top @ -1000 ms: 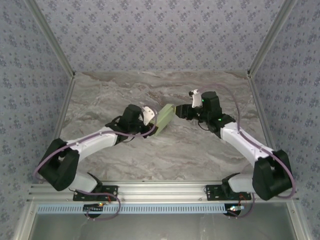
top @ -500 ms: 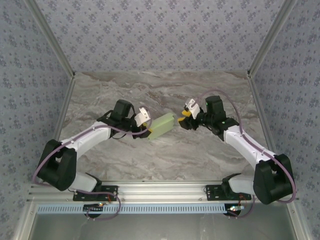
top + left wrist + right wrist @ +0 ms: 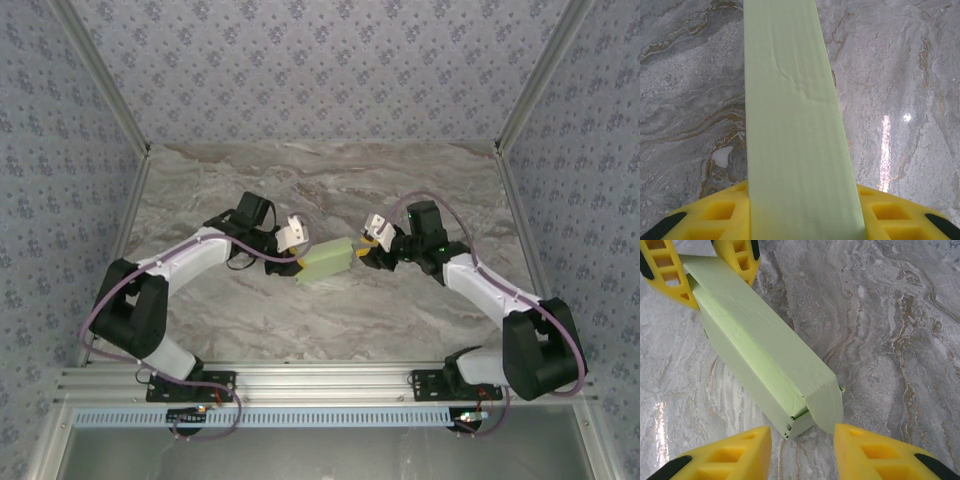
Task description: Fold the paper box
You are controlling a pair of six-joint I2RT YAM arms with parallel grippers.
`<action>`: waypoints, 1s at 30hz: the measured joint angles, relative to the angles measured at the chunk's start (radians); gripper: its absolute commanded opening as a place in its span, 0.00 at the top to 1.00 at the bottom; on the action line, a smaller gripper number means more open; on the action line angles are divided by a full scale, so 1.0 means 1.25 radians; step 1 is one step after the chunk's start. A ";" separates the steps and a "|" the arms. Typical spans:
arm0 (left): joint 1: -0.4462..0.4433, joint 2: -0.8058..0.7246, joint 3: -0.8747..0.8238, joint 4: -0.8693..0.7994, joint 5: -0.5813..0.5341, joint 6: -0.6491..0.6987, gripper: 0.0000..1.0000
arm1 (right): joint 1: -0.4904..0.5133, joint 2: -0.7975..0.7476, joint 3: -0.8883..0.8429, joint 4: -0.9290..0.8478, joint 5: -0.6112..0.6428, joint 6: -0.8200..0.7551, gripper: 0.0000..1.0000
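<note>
The left gripper (image 3: 805, 212) held the paper box (image 3: 792, 115) between its yellow fingers (image 3: 715, 212), one pressed on each side of the card. The pale green box ran straight ahead of the claw, with a small crease on its upper face. Under it lay the grey marble table (image 3: 685, 85), with a bright reflection (image 3: 886, 142) ahead of one finger.

Cannot see either end of the paper box (image 3: 792, 115) in the left wrist view: both cropped by frame edges.
</note>
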 measured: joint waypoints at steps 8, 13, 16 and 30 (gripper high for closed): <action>0.000 0.016 0.024 -0.024 0.015 0.025 0.69 | 0.010 0.042 -0.006 0.032 0.030 -0.015 0.73; 0.000 0.036 0.026 -0.035 0.016 0.036 0.69 | 0.027 0.048 -0.006 0.048 0.056 -0.016 0.78; 0.000 0.045 0.026 -0.035 0.016 0.042 0.68 | 0.039 0.048 -0.006 0.052 0.072 -0.016 0.83; -0.011 0.047 0.036 -0.034 -0.030 0.044 0.57 | 0.086 0.048 0.060 -0.034 0.182 0.059 0.95</action>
